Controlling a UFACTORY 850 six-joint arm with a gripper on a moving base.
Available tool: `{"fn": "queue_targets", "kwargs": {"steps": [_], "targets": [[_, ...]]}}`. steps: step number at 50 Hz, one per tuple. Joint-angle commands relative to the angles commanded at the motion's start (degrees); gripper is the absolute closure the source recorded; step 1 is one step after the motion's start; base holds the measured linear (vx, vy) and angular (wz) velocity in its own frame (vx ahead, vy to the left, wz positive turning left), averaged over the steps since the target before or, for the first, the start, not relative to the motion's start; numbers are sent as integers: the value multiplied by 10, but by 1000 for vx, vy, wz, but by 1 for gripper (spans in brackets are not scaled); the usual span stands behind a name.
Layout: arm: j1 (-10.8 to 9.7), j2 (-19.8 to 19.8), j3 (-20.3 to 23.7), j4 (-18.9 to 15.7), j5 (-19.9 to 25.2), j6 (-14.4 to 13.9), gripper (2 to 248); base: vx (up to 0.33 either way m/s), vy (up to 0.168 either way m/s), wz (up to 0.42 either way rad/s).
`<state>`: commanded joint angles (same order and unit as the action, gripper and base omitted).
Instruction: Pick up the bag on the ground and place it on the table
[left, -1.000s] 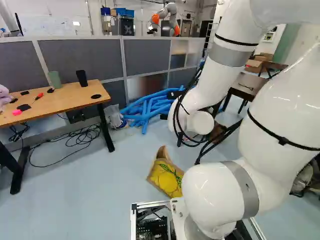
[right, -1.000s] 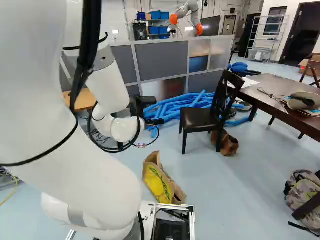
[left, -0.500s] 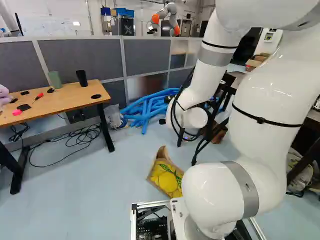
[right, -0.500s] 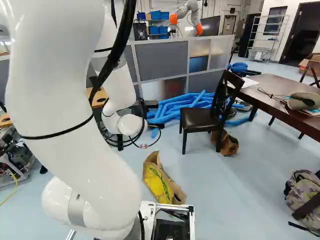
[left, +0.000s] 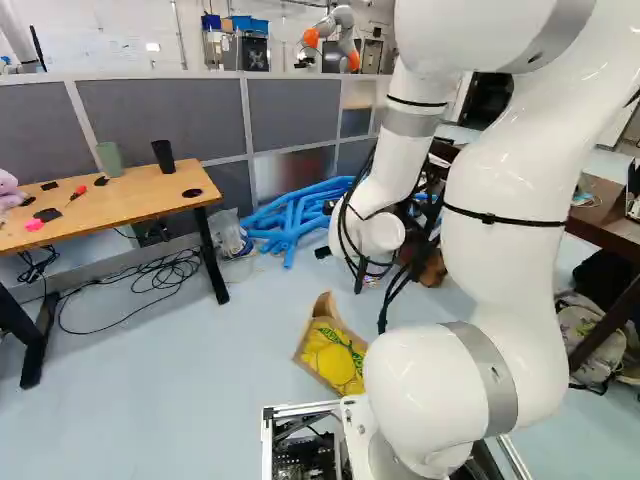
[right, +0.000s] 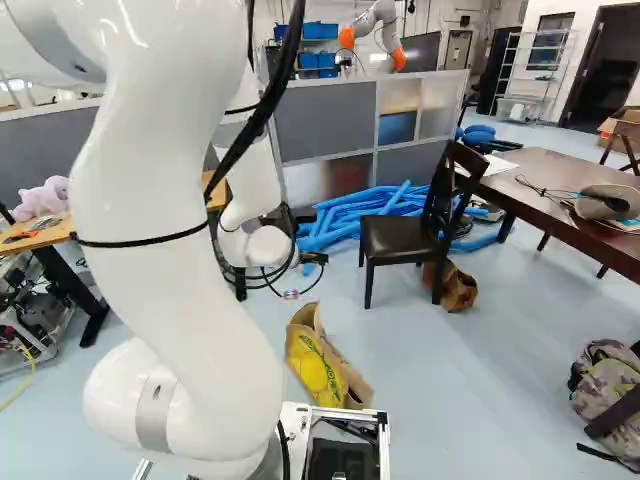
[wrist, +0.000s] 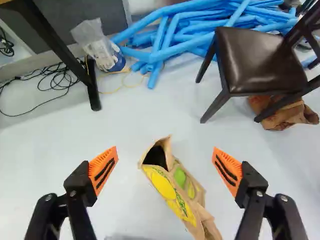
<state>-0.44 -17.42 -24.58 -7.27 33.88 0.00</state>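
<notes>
1. Standing at the left of the left base view: light wooden table (left: 130, 205), bearing black cup (left: 164, 156) and green cup (left: 109, 158). Paper bag (left: 333, 348), brown with yellow printed face, on the floor ahead of the base; blue tubes (left: 290, 222), heaped, beyond.
2. Right base view: arm (right: 165, 240), white, with gripper (right: 266, 290) low over the floor, beyond the bag in this view. Dark chair (right: 400, 237); behind its legs, one crumpled brown bag (right: 455, 287). Dark table (right: 560, 195) at the right, bearing a hat (right: 606, 202). Backpack (right: 610, 395), camouflage, on the floor.
3. Wrist view: gripper (wrist: 165, 152), fingers spread wide, orange pads (wrist: 103, 170) facing each other, gripping nothing. Paper bag on the floor, seen between the fingers, untouched; mouth gaping, body aslant.
</notes>
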Motion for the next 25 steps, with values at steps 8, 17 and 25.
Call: {"fn": "queue_targets", "kwargs": {"steps": [8, 17, 25], "targets": [[-1, -24, -14, -15, -14, 0, 3, 0, 0, 0], [-3, -51, -31, -31, -31, 0, 3, 0, 0, 0], [-4, -75, -45, -46, -46, 0, 3, 0, 0, 0]]}}
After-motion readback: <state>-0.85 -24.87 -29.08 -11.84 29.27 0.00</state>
